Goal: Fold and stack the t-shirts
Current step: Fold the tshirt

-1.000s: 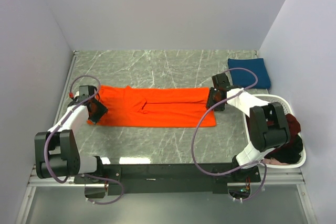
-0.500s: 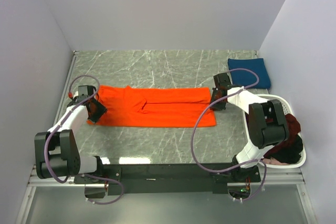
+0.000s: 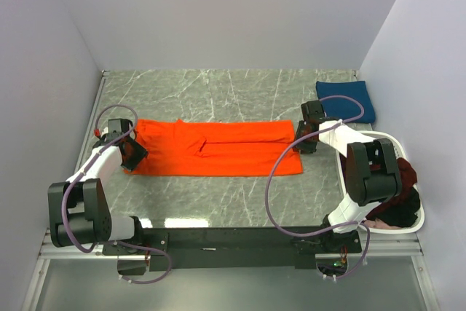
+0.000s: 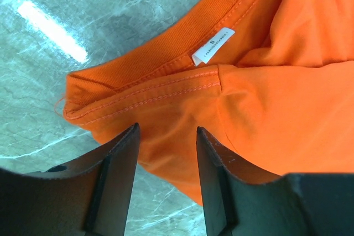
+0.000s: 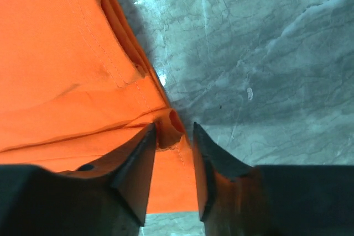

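Note:
An orange t-shirt [image 3: 218, 151] lies folded lengthwise in a long strip across the middle of the table. My left gripper [image 3: 133, 152] is at its left, collar end. In the left wrist view it [image 4: 167, 128] stands open over the cloth [image 4: 276, 109], just below the collar with its white size label [image 4: 213, 44]. My right gripper [image 3: 303, 142] is at the shirt's right end. In the right wrist view it [image 5: 173, 126] is open, with a small curl of orange hem [image 5: 170, 128] between the jaws, against the left finger. A folded navy t-shirt [image 3: 346, 100] lies at the back right.
A white oval basket [image 3: 397, 229] at the right edge holds dark maroon and black clothes [image 3: 399, 191]. The walls stand close on the left, back and right. The right arm's cable [image 3: 271, 187] loops over the table in front of the shirt.
My right gripper has moved slightly to the right, and the shirt's right end has shifted right with it. The left gripper has stayed in place.

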`<state>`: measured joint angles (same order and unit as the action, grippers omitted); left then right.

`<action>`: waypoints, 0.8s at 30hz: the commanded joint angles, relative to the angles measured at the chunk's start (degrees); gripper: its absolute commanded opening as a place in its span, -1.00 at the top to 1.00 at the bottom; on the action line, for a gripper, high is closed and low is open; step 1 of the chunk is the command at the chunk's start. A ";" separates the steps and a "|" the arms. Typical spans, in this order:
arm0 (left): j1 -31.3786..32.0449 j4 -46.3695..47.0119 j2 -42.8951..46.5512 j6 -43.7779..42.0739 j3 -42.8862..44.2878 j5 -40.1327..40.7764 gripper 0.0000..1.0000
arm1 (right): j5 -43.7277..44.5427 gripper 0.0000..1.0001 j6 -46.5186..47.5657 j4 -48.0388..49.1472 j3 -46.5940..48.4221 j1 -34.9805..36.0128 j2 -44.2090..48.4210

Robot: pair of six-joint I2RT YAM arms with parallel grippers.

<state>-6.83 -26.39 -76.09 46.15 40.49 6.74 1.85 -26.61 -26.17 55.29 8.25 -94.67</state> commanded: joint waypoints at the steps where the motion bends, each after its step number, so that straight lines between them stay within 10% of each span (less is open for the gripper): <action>1: -0.29 -0.15 0.77 -1.24 0.73 1.16 -0.03 | 1.31 0.18 0.42 -0.01 2.19 -0.34 2.38; 24: 12.63 -6.39 -4.05 0.61 14.09 4.16 -0.14 | -1.67 0.15 3.85 0.51 -2.82 19.69 8.11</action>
<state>4.03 -33.06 -76.93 45.06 52.47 11.81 0.16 -23.05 -26.37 52.07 26.55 -84.58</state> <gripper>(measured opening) 0.568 0.426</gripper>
